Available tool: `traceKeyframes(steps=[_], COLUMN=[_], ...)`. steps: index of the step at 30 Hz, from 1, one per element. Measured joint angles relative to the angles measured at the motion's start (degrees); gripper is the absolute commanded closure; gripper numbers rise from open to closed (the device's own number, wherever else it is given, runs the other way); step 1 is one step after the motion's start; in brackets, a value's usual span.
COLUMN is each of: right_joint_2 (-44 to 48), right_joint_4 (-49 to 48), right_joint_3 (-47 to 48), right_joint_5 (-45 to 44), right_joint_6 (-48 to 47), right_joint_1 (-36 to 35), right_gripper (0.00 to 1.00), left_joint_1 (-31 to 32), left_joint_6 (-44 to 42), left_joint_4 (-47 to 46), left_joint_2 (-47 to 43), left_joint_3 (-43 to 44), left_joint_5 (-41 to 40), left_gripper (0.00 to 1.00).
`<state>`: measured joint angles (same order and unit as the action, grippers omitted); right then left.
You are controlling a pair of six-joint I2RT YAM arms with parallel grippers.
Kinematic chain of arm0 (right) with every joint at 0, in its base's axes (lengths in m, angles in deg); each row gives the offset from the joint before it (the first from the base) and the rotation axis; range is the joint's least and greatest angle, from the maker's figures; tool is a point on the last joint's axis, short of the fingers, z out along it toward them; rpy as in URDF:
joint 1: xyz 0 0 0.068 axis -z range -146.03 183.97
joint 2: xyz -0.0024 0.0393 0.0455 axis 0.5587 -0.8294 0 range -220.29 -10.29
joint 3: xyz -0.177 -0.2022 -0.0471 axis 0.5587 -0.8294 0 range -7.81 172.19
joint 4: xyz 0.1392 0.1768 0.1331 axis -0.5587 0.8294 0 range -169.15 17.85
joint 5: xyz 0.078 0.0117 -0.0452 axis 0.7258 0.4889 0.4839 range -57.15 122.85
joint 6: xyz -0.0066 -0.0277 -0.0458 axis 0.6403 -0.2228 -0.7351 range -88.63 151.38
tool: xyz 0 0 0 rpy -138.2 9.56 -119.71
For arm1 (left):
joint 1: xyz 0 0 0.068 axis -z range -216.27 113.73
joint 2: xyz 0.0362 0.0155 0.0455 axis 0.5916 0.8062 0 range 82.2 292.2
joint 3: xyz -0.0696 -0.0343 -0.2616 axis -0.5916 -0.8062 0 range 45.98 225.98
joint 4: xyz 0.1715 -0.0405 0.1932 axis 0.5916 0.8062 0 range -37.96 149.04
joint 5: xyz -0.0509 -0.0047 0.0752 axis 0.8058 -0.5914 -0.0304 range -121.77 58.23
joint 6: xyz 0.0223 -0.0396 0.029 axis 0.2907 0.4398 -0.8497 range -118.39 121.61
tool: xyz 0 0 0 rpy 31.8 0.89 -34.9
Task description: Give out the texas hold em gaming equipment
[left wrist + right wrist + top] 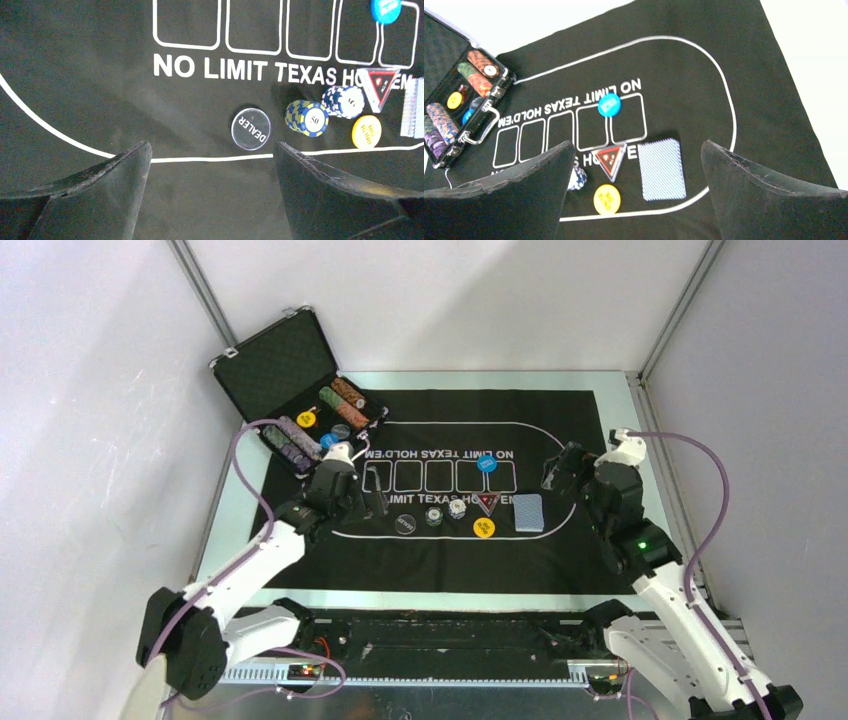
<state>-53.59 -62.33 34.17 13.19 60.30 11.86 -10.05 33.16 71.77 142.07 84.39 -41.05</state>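
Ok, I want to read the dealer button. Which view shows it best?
Left wrist: the dealer button lies close, its lettering legible. The top view shows it only as a small dark disc; the right wrist view doesn't show it.

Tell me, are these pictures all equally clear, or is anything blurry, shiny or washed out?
Top external view: even light, though the chip stacks look tiny. Left wrist view: crisp lettering on the mat, a pale sheen on the dealer disc, the fingers of the left end effector dark and soft-edged. Right wrist view: the table beyond the mat is washed out white.
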Motion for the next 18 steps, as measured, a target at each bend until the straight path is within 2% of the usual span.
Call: traceKeyframes(steps=[8, 12, 18], right_joint_2=[2.2, 1.3, 2.3], right_joint_4=[11.3, 11.5, 8.4], right_joint_3=[0.0, -0.8, -5.0], right_joint_5=[1.9, 4.2, 7.7], right_joint_6=[5.0, 5.1, 4.7], right_joint_1=[1.0, 1.2, 1.2], right_gripper=[0.00, 0.00, 0.00], left_joint_1=[1.9, 3.6, 7.4], left_joint_6=[-1.6, -2.1, -2.1], left_joint_4=[-2.2, -2.5, -3.7], left_joint_2=[6.3, 10.0, 10.6], left_joint_3=[1.7, 3.5, 3.6], left_joint_5=[5.0, 4.8, 3.6], left_gripper=[0.02, 0.02, 0.02])
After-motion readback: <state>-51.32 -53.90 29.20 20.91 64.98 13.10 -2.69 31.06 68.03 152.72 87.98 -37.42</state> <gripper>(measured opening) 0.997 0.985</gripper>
